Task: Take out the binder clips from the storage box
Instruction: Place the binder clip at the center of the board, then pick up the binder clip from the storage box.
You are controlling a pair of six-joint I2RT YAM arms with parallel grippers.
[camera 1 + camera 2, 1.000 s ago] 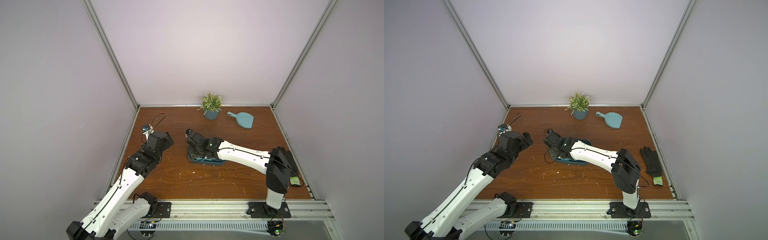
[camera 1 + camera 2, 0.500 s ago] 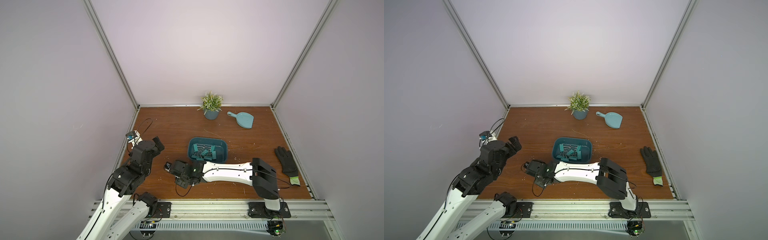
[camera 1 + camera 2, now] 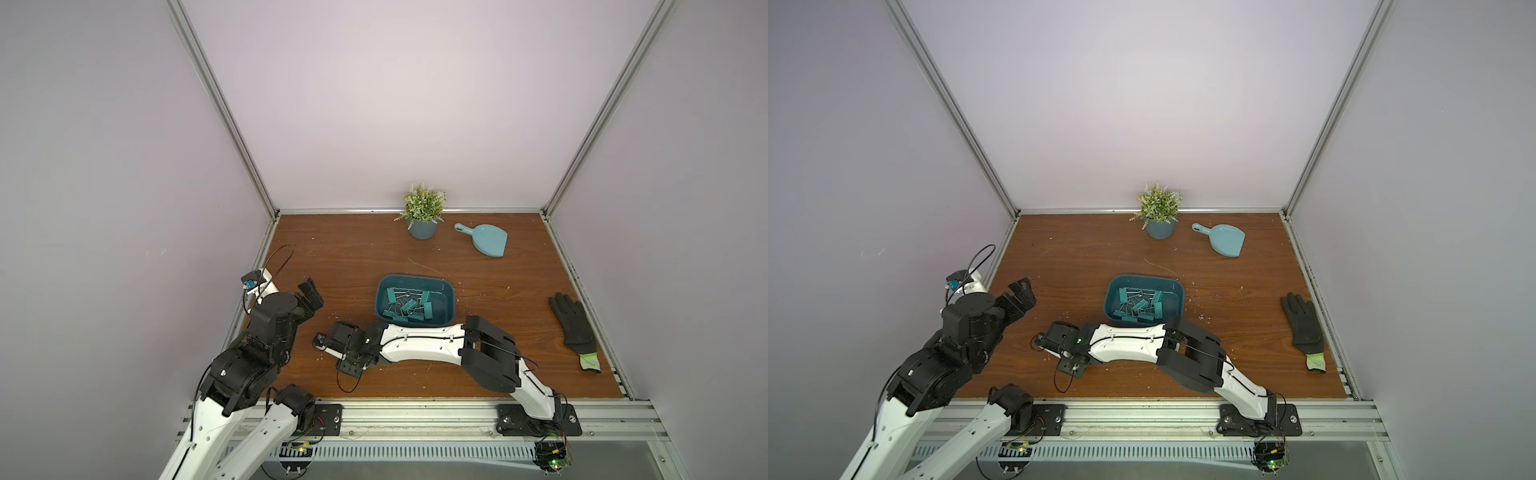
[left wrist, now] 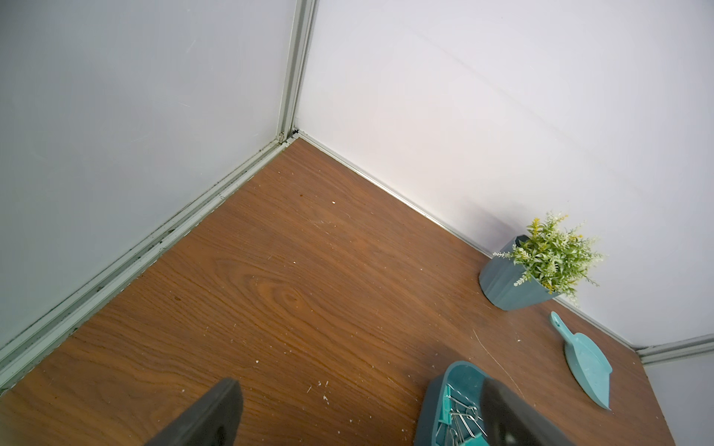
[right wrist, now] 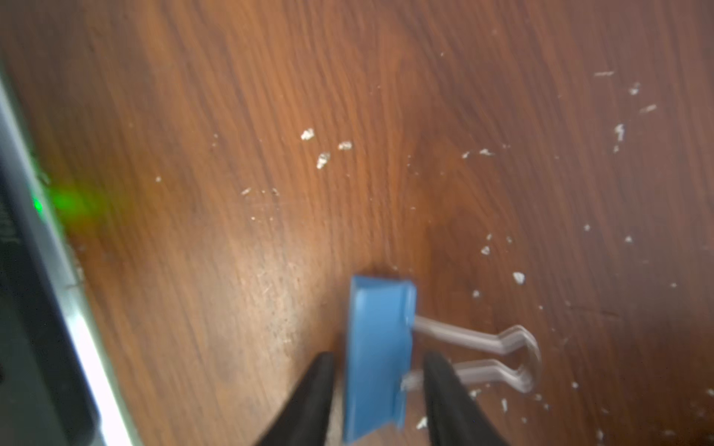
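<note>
The dark teal storage box (image 3: 415, 277) (image 3: 1144, 277) sits mid-table with several teal binder clips (image 3: 409, 307) (image 3: 1139, 307) piled inside. Low over the wood, front-left of the box, is my right gripper (image 5: 379, 357) (image 3: 347, 347). A blue binder clip (image 5: 376, 347) rests on the table between its open fingers, with a gap showing on one side. My left gripper (image 3: 311, 297) (image 4: 359, 390) hovers wide open and empty near the left wall. The box's end (image 4: 436, 390) and some clips (image 4: 459, 409) show in the left wrist view.
A potted plant (image 3: 423, 228) and a light blue dustpan (image 3: 486, 245) stand by the back wall. A black glove (image 3: 573, 328) lies at the right edge. White crumbs litter the wood. A metal rail (image 3: 415, 415) runs along the front.
My right arm swung from over the box to the table's front left, and its jaws have parted around the blue clip. The left arm drew back toward the left wall.
</note>
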